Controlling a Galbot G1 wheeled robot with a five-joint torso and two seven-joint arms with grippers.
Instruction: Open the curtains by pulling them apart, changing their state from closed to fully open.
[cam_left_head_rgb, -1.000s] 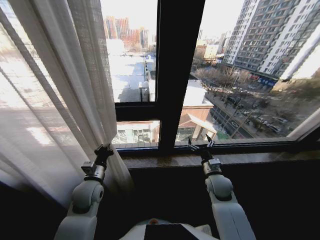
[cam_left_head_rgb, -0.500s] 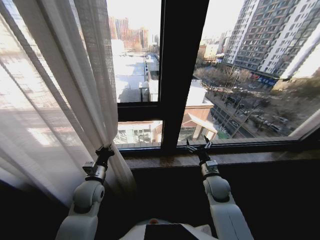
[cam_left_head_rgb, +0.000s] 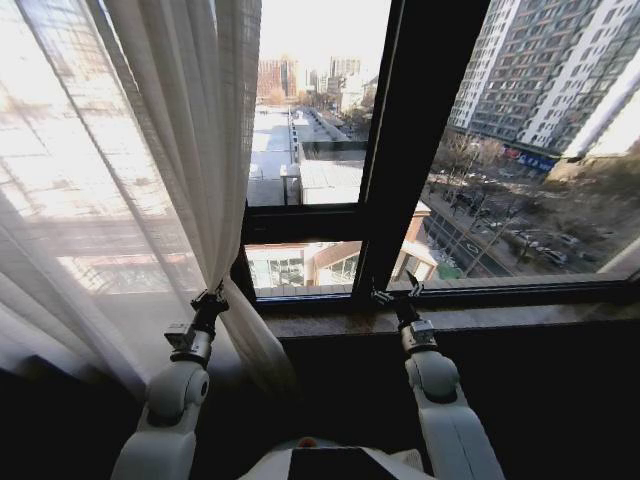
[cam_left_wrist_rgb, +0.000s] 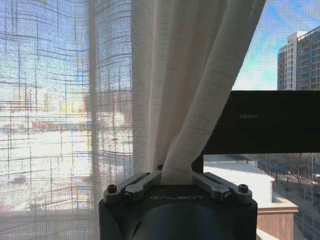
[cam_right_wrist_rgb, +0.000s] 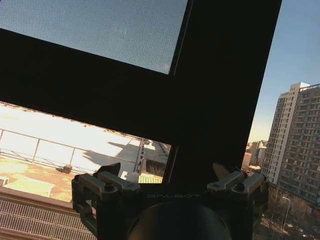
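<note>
Your left tool (cam_left_head_rgb: 208, 299) is clenched on the left curtain (cam_left_head_rgb: 150, 150), still spread over the glass at left; your right tool (cam_left_head_rgb: 398, 293) hangs released by the sill (cam_left_head_rgb: 500, 315). The window looks mostly uncovered.

Curtains (cam_left_head_rgb: 150, 180): sheer cream cloth, open woven grid visible in the left wrist view (cam_left_wrist_rgb: 65, 100), matt, translucent, gathered into soft pleats. Left gripper (cam_left_head_rgb: 208, 300): black matt housing with dull grey metal finger links and dark screws, a fold of the cloth pinched between them (cam_left_wrist_rgb: 177, 175). Right gripper (cam_left_head_rgb: 398, 293): same black matt body, grey metal links (cam_right_wrist_rgb: 172, 175), fingers spread. Arms (cam_left_head_rgb: 175, 395): smooth pale plastic shells with slight sheen. Window frame (cam_left_head_rgb: 415, 150): black, matt, smooth. Sill (cam_left_head_rgb: 500, 315): brown polished stone-like surface, glossy
</note>
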